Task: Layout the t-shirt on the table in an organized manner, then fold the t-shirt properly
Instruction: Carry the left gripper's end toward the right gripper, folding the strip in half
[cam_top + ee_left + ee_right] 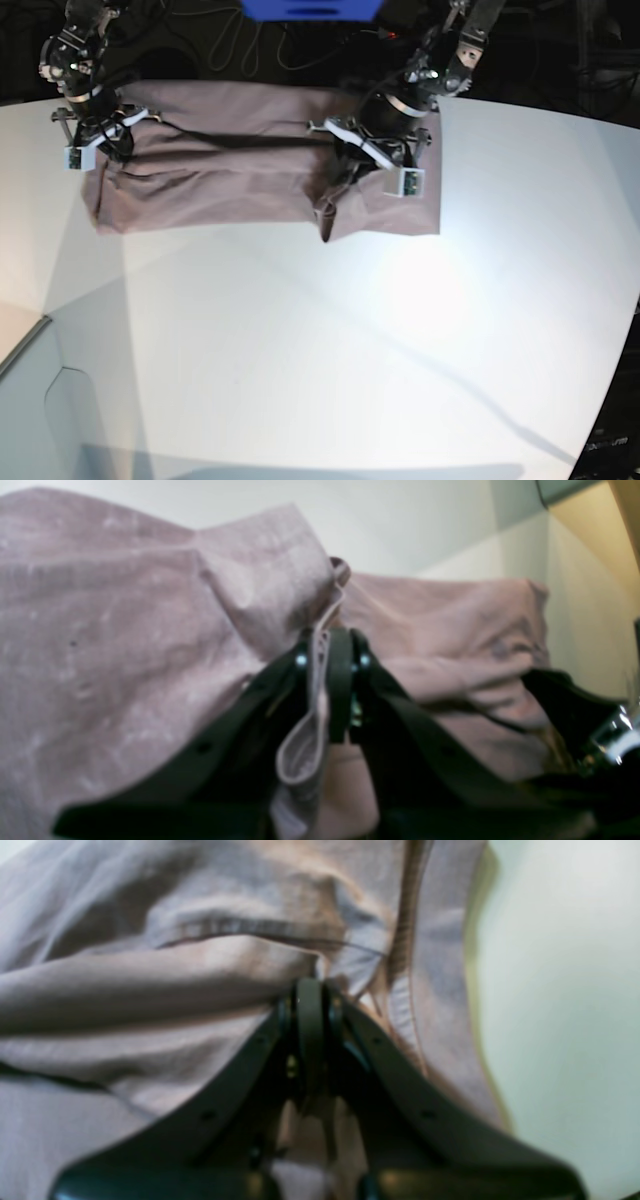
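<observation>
The mauve t-shirt (250, 170) lies at the far edge of the white table (330, 350), and we hold it at 2 points. Our left gripper (330, 645) is clamped on a fold of its fabric; our right gripper (310, 990) pinches its cloth too.

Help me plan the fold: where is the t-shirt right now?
In the base view the t-shirt is stretched along the table's far edge, held between the right end effector and the left end effector.
</observation>
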Controlling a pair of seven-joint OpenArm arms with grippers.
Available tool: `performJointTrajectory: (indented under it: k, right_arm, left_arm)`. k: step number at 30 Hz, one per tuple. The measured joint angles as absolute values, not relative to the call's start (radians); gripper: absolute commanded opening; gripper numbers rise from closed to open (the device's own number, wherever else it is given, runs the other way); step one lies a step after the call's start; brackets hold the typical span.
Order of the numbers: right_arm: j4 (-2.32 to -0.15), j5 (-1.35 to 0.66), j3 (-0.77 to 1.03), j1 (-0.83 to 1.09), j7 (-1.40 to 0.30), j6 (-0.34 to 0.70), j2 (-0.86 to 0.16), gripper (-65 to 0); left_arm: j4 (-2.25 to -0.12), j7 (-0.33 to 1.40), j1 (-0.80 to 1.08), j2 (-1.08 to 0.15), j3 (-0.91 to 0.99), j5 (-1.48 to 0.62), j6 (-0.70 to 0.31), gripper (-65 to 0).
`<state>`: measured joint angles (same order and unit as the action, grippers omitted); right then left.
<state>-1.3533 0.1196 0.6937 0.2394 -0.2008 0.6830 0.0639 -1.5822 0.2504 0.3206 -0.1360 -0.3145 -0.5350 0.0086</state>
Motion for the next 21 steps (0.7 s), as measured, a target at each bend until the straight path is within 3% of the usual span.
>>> performJointTrajectory:
  k: [21]
  right_arm:
    - [-1.352,0.12,0.694,0.239,-0.199,0.683,0.064,-65.0]
  left_arm:
    - [-1.532,0.254,0.248,-0.154,-0.494,-0.369,0.008,-64.9]
